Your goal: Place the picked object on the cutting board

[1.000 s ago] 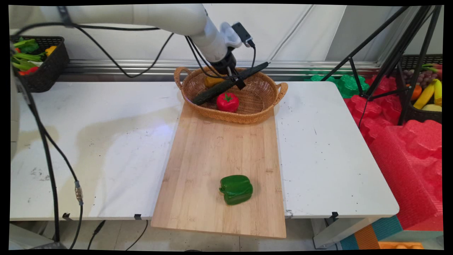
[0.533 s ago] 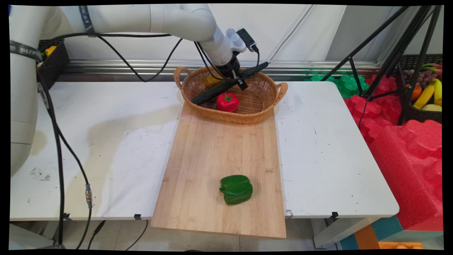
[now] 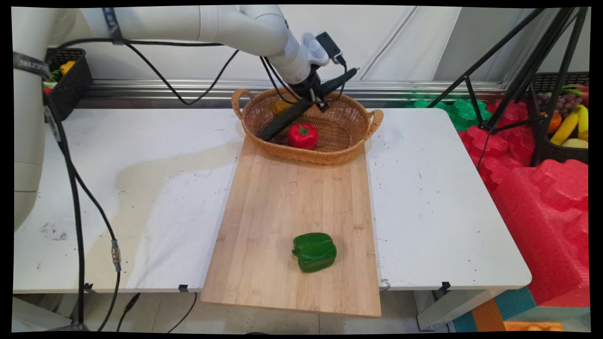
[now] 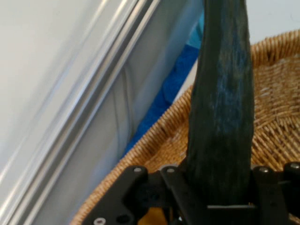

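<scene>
Over wicker basket [image 3: 348, 141] (w/ tomato [image 3: 303, 135]), fingers [image 3: 318, 100] clamp dark cucumber [image 3: 287, 118]

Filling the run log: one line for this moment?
end effector: shut on cucumber | cucumber: tilted over basket | tomato: in basket | green pepper: on board

white table [image 3: 141, 188] carries a wooden board [image 3: 282, 212] and wicker basket [image 3: 348, 141].

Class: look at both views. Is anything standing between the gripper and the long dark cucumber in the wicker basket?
Nothing visible does. The gripper is already shut on the cucumber, which slants across the wicker basket; the red tomato lies beside it, not between them.
</scene>
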